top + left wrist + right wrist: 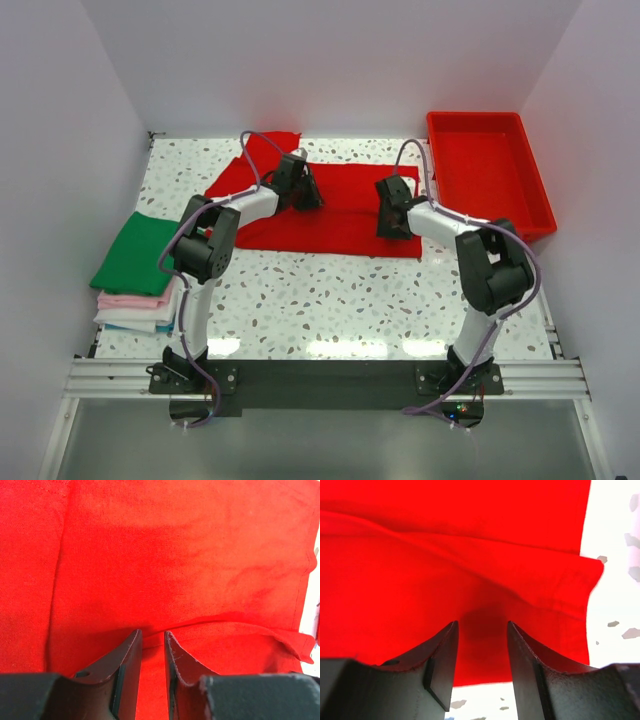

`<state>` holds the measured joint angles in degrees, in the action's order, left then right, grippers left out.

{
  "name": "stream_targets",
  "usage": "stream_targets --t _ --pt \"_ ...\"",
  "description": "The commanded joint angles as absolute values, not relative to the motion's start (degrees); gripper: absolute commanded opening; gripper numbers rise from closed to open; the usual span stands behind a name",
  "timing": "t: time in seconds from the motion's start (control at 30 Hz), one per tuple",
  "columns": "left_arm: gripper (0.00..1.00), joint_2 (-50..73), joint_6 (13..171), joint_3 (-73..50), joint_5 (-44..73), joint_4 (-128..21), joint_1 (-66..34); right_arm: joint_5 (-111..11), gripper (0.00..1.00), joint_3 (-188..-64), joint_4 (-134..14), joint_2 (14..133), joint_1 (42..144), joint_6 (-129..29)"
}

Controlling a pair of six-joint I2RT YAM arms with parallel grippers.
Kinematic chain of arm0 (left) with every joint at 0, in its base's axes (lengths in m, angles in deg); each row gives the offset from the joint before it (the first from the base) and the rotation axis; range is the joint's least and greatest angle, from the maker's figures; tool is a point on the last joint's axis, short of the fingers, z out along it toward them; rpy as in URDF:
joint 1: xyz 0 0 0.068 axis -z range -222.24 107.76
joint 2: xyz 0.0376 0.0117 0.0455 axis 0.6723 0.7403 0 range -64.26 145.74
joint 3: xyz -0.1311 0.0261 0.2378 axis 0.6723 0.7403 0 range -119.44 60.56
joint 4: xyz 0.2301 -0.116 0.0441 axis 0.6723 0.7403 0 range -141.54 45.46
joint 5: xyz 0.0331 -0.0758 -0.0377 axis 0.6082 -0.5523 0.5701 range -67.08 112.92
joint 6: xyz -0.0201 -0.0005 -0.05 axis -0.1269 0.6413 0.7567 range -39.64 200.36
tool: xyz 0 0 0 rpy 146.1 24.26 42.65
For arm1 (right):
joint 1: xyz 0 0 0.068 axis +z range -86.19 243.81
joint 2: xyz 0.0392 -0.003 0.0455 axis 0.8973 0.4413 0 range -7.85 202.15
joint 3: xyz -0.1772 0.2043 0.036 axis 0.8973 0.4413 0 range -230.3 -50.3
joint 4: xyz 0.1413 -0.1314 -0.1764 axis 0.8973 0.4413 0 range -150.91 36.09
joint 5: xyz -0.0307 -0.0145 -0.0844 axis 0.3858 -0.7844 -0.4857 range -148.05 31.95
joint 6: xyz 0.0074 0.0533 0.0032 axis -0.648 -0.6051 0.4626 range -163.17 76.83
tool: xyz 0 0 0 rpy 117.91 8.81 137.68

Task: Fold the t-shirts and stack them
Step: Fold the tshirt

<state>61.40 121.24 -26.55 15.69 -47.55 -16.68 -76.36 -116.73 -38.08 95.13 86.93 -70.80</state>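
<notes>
Left gripper (152, 634) slightly open at red t-shirt (175, 555) fold (narrow gap); right gripper (482, 625) half-open against cloth.

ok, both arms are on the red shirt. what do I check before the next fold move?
1. Cloth in left gripper: jaws nearly together at a raised crease in the red shirt; cannot tell.
2. Cloth in right gripper: jaws apart above the shirt's right hem; not ok.
3. Both grippers over the same shirt: ok.
4. Shirt lying flat: creases run by both grippers; not ok.
5. Finished stack tidy: green shirt on top, layers roughly aligned; ok.
</notes>
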Motion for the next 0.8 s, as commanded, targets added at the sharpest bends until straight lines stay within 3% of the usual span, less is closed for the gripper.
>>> stream_targets --t 0.0,0.33,0.53,0.6,0.77 --pt "0.29 60.45 120.87 -28.65 15.01 -48.55 -17.11 -77.04 0.47 -119.98 -39.12 98.06 85.79 -71.56" --pt "0.31 58.09 119.82 -28.91 15.1 -47.59 -17.98 -80.29 0.46 -128.78 -36.3 103.51 82.09 -69.27" --pt "0.47 51.15 119.03 -26.81 18.96 -46.01 -18.86 -80.12 0.49 -131.68 -34.72 104.74 81.13 -68.48" --pt "0.52 46.25 119.29 -24.44 22.73 -43.73 -19.13 -79.67 0.56 -131.69 -34.89 104.31 80.51 -68.39" --pt "0.67 31.05 128.57 -12.87 41.84 -32.23 -19.22 -77.57 0.58 -127.23 -34.19 97.73 80.07 -68.65"
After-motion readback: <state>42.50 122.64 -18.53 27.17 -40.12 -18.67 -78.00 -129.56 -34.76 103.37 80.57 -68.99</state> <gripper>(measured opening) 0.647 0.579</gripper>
